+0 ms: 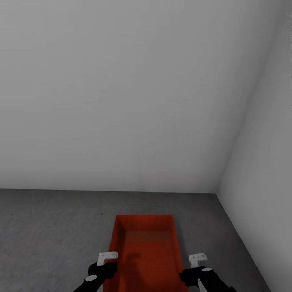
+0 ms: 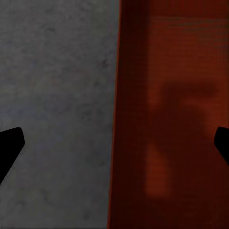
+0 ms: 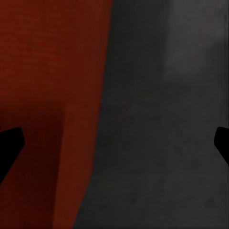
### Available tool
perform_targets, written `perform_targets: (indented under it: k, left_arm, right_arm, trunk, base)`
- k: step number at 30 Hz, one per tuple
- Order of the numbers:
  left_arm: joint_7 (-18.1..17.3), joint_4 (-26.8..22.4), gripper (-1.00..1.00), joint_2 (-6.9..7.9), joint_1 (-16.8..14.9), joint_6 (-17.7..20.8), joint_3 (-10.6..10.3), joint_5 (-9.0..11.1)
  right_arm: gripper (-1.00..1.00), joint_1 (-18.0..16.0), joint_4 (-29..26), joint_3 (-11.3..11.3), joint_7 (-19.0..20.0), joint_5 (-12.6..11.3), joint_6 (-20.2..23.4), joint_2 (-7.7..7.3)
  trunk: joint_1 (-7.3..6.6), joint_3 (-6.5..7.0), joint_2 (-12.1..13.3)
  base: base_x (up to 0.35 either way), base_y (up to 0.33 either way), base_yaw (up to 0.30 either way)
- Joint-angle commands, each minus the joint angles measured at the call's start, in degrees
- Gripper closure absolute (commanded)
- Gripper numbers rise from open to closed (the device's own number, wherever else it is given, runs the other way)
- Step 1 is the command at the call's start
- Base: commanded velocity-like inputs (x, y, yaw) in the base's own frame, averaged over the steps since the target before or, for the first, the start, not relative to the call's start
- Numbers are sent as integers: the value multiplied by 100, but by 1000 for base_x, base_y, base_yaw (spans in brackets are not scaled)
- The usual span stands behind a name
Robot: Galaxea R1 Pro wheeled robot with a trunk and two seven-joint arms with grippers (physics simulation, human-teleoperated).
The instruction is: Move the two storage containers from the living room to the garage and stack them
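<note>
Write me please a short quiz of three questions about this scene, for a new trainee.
1. True or false: the red-orange container rests on the grey concrete floor.
2. How do the fingers of the left pincer stand at the container's side wall?
A. Wide apart, one finger on each side of the wall
B. Closed tight on the wall
C. Both inside the container
3. Fill in: behind the container stand plain ____ walls that meet in a corner.

Key: 1 true; 2 A; 3 white. The right pincer is also spread over its wall.
</note>
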Motion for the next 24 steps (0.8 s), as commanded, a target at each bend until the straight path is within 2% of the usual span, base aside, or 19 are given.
perform_targets:
  k: [1,22,24]
  left_arm:
    - [21,6,-100,-1,-3,-19,-10,19]
    - [24,10,-100,2,-5,2,-8,18]
    - [24,10,-100,0,-4,2,-8,17]
  right_arm:
    - [-100,0,-10,12,10,18,34,-2]
    - [-100,0,-11,1,7,18,29,-2]
    - [-100,0,-11,1,7,18,29,-2]
  trunk:
    - [-4,18,0]
    - [-58,483,28]
    - [-102,519,108]
  base:
    - [0,0,0]
    - [0,0,0]
    - [0,0,0]
